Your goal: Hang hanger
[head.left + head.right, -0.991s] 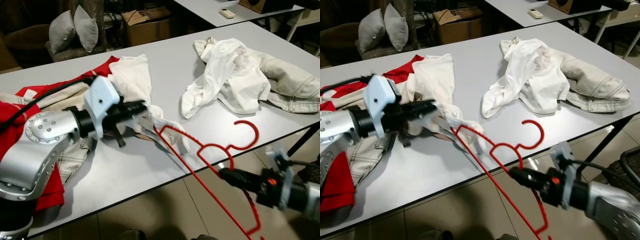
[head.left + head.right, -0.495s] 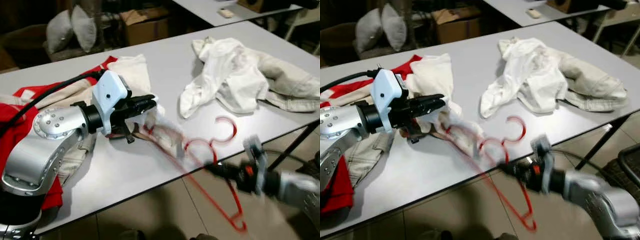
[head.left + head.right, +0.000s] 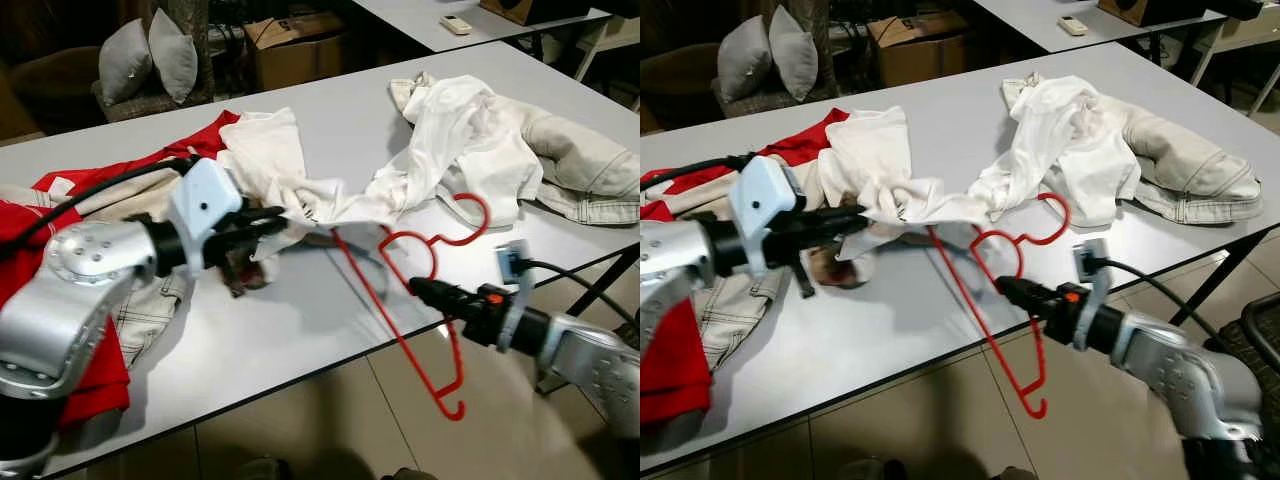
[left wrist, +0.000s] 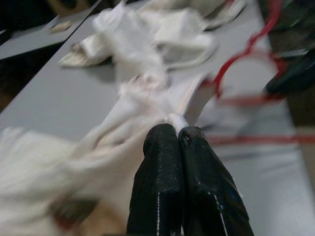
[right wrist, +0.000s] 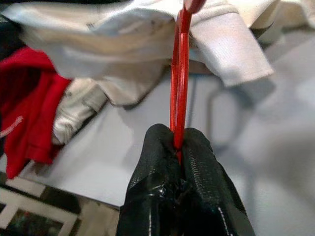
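Over the grey table's (image 3: pixel 300 330) near edge: red hanger (image 3: pixel 400 300) pinched in the closed right gripper (image 3: pixel 418 288), tilted, hook up by the white heap (image 3: pixel 470 150), one arm beneath a stretched white garment (image 3: pixel 330 205) clamped in the shut left gripper (image 3: pixel 275 218), red clothes (image 3: pixel 60 200) behind.

right claw (image 3: pixel 418 287) | red hanger (image 3: pixel 400 290) swung inward (under white garment (image 3: pixel 330 203), now stretched)

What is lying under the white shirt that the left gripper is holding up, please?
Under the white shirt pinched by the left gripper shows grey table and the red hanger held by the right gripper. The tip of one hanger arm is covered.
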Tool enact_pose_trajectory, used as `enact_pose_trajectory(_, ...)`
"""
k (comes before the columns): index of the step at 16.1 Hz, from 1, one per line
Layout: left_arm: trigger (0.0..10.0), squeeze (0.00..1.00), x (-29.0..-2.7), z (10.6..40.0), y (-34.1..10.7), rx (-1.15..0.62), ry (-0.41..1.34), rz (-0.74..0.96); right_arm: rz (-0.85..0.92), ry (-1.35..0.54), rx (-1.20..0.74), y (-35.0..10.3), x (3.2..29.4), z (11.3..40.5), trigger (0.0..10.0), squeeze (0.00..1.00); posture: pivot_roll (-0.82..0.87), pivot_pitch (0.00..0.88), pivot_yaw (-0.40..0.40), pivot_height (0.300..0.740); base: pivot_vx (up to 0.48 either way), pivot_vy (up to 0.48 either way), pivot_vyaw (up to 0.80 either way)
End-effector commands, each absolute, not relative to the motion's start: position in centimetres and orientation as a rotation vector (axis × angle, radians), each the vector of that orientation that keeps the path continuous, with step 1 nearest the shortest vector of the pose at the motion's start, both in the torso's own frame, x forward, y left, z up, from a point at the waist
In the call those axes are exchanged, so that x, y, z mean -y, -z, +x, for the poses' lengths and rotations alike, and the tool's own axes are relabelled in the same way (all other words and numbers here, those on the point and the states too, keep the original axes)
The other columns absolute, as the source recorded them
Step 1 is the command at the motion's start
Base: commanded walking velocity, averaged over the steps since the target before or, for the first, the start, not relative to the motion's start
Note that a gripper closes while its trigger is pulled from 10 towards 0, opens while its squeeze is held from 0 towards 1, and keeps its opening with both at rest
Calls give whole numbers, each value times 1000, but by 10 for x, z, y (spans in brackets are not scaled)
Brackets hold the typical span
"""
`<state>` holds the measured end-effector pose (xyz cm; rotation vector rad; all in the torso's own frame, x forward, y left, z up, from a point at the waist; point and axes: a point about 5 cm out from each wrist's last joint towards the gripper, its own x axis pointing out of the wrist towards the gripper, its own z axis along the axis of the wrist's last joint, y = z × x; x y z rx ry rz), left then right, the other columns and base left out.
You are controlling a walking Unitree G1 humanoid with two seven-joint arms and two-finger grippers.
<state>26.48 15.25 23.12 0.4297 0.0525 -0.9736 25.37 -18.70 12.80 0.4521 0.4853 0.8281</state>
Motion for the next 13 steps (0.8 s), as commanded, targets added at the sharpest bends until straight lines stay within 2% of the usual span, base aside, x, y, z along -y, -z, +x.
enact_pose_trajectory(1, 0, 0, -142, 259, -236, -35, 1049, 431, 442, -842, -510, -125, 180, 255, 10000, 0, -170, 76, 83, 740, 0, 0, 0)
enact_pose_trajectory(3, 0, 0, -137, 257, -227, -66, 1073, 457, 534, -885, -455, -135, 171, 258, 10000, 0, -166, 75, 79, 740, 0, 0, 0)
enact_pose_trajectory(5, 0, 0, -150, 280, -223, -52, 830, 586, 518, -1002, -426, -145, 163, 248, 10000, 0, -161, 72, 69, 740, 0, 0, 0)
enact_pose_trajectory(6, 0, 0, -160, 287, -226, -39, 737, 616, 526, -1003, -416, -146, 166, 245, 10000, 0, -160, 73, 68, 740, 0, 0, 0)
enact_pose_trajectory(9, 0, 0, -181, 294, -237, -14, 597, 670, 512, -1023, -419, -151, 173, 234, 10000, 0, -163, 74, 69, 740, 0, 0, 0)
enact_pose_trajectory(13, 0, 0, -189, 299, -236, -10, 556, 753, 480, -1004, -451, -150, 181, 223, 10000, 0, -173, 79, 73, 740, 0, 0, 0)
